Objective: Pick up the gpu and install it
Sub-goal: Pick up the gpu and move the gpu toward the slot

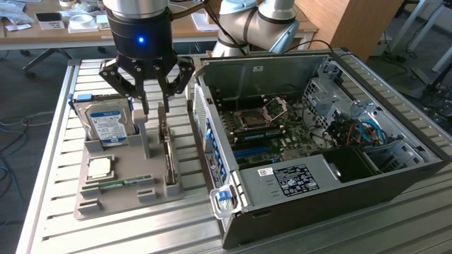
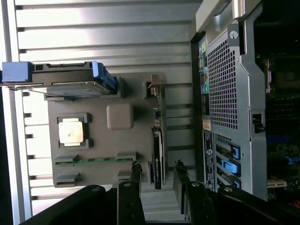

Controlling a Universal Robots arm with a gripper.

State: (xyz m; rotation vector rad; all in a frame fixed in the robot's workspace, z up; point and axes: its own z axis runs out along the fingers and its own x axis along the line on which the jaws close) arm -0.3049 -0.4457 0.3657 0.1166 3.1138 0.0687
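Observation:
The gpu [image 1: 168, 154] stands on its edge in a slot of the grey holder tray [image 1: 120, 207], beside the open computer case [image 1: 318, 137]. It is a thin dark card with a silver bracket at its far end. My gripper [image 1: 154, 106] hangs just above it, open, with nothing between the fingers. In the wrist view the gpu [image 2: 158, 150] appears edge-on, and my gripper [image 2: 158, 172] has one finger on each side of the card's near end, apart from it.
On the tray [image 2: 98, 140] stand a silver hard drive [image 1: 106, 124] with blue rails, a square processor chip [image 1: 100, 168] and a green memory stick [image 1: 116, 183]. The case's rear panel [image 2: 225, 93] rises close beside the gpu. Everything rests on a slatted metal table [image 1: 50, 159].

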